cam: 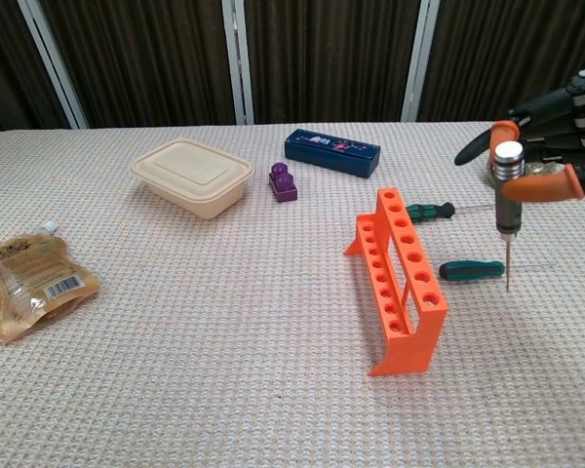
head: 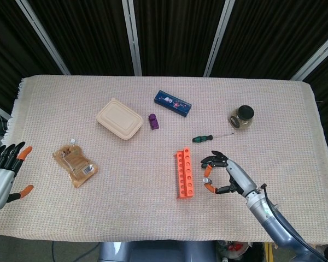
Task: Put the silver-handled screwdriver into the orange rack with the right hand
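- the right hand (cam: 556, 146) pinches the silver-handled screwdriver (cam: 508, 195) near its silver cap, between an orange-tipped finger and thumb, lifted off the surface (cam: 224, 370).
- the tool hangs close to upright, cap up and thin tip down, so its long axis already matches the upright holes of the orange rack (cam: 398, 283).
- the rack lies to the hand's left, near but not touching; its row of holes runs away from the robot, and the coming move looks like a short sideways carry, then a straight drop into a hole (which hole, i cannot judge).
- the left hand (head: 3, 177) sits at the far left edge of the surface, fingers spread and holding nothing, well apart from the rack.
- a green-handled screwdriver (cam: 476, 269) lies flat on the surface between the rack and the held tool, below the hanging tip; a second green-handled one (cam: 431, 209) lies just behind the rack's far end.
- both lie low, so i judge neither blocks a carry at this height, though a dip too soon could catch the nearer one.
- further off: a jar (head: 241, 117), a blue box (cam: 331, 152), a purple block (cam: 283, 182), a beige lidded container (cam: 191, 175) and a pouch (cam: 34, 276).
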`<state>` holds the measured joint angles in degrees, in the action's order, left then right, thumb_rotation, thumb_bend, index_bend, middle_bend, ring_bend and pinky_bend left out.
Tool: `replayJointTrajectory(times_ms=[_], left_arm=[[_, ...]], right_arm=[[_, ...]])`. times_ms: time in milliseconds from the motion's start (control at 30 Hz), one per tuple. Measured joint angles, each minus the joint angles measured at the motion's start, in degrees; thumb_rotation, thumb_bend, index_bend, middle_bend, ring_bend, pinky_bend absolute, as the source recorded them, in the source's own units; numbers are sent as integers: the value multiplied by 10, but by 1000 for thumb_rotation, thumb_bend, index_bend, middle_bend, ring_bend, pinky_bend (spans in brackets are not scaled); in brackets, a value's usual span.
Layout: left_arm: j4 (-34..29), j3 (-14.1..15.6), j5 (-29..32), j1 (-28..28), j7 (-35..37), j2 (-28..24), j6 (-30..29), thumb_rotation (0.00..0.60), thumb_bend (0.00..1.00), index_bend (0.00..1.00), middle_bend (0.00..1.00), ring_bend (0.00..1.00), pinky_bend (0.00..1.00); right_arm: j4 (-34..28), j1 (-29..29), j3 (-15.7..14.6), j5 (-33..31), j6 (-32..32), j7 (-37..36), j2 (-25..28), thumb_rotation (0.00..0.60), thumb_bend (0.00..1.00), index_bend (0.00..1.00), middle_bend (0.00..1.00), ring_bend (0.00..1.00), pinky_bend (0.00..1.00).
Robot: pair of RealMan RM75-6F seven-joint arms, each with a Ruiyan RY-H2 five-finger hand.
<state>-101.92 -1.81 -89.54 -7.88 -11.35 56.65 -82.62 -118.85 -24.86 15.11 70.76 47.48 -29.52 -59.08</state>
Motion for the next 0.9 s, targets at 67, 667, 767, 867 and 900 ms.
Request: replayJointTrajectory(times_ms=[67,667,767,867,900], left_arm=[[-4,4,-2,1,-21,7,0,600,170,82,0,0,0],[2,7,2,7,-16,21,-9,600,168,78,0,0,0],[3,6,3,7,-13,19,-8,600,170,78,0,0,0],[4,6,4,6,-8,19,-7,600,170,78,0,0,0],[5,7,5,6,-5,19,-6,600,171,78,0,0,0]], right_arm=[[-1,-2,10,15,-17,-65,11,600,346,666,253,0,0],[54,-64,29,114,-58,-302,6,600,346,668,254,0,0],[58,-71,24,99,-58,-291,-1,600,346,668,254,0,0],[59,-74,19,90,-55,-277,-5,600,346,669,253,0,0],[60,-75,17,85,-53,-272,-7,600,346,668,254,0,0]])
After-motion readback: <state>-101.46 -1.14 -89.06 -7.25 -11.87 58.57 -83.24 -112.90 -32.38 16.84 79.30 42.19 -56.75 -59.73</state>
